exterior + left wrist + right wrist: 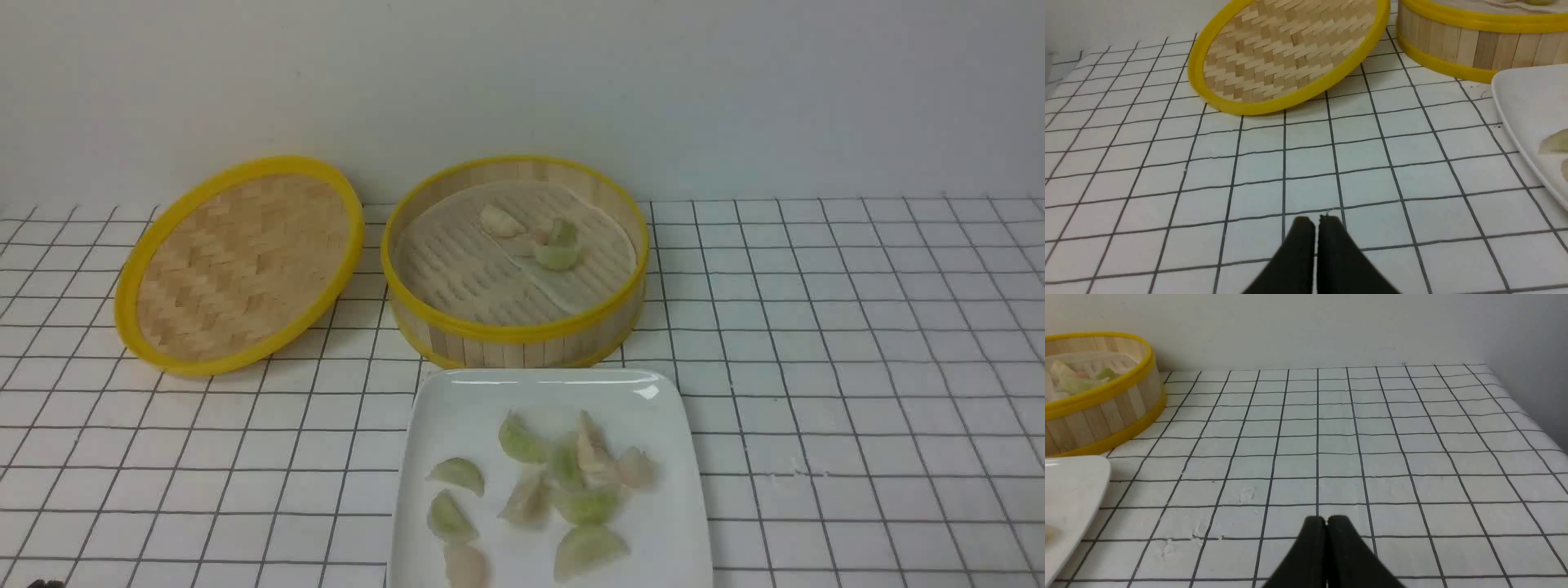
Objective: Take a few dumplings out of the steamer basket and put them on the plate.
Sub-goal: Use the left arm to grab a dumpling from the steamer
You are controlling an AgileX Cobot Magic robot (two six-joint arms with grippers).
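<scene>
Only the front view took in the whole spread: the steamer basket (514, 333) stood at the back of the checked tablecloth (857, 367), the plate (457, 408) just in front of it, and the woven lid (241, 261) beside the basket on the robot's left, tilted with its near rim on the cloth. On the plate I counted about ten dumplings (586, 505), most of them bunched toward its right half, with three strung down its left side. In the basket there were three, perhaps four: a whitish one (500, 220) and a huddle of green (558, 255) toward the back. They pointed every which way. The lone green one (457, 474) lay with its long axis roughly left to right; several in the bunch stood more on end. Only the wrist views showed the fingers clearly. The left gripper (1316, 220) hung low over bare cloth, near the lid and the plate's edge, its fingers pressed together with nothing between them. The right gripper (1326, 520) was likewise pinched closed and empty, over bare cloth well to the right of the basket.
</scene>
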